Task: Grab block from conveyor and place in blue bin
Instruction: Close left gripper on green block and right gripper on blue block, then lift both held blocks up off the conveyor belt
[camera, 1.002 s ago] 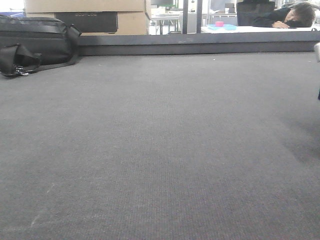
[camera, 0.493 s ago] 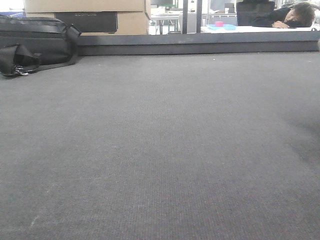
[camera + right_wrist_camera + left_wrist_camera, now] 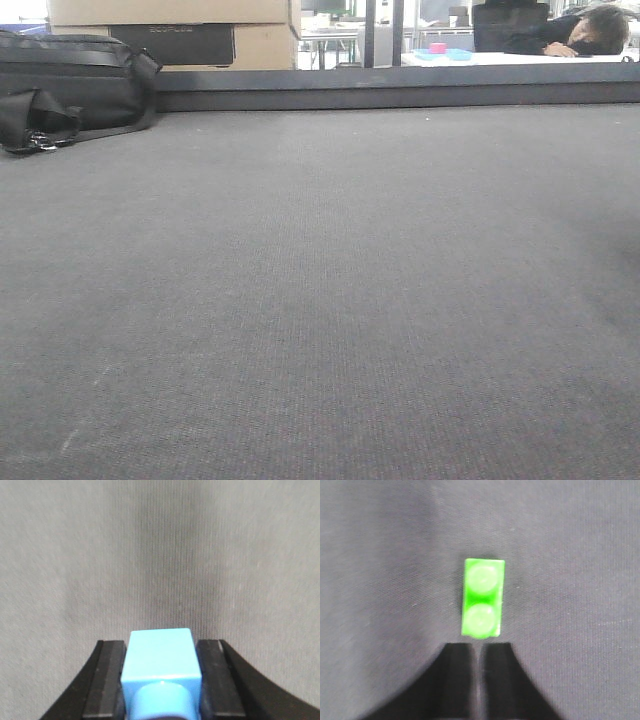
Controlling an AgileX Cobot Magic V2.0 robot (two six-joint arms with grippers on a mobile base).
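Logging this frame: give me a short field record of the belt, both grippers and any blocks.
conveyor: dark-grey woven belt, raised rail along far edge
left gripper: nearly shut, empty, just short of the green block
green block: two studs, lying free on the belt
right gripper: shut on the blue block
blue block: clamped between the fingers
black bag: far left, by the rail

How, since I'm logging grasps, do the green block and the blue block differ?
The green block lies free on the conveyor, beyond the left hand; the blue block is clamped in the right hand. Green shows two studs, blue one. Both are studded bricks.
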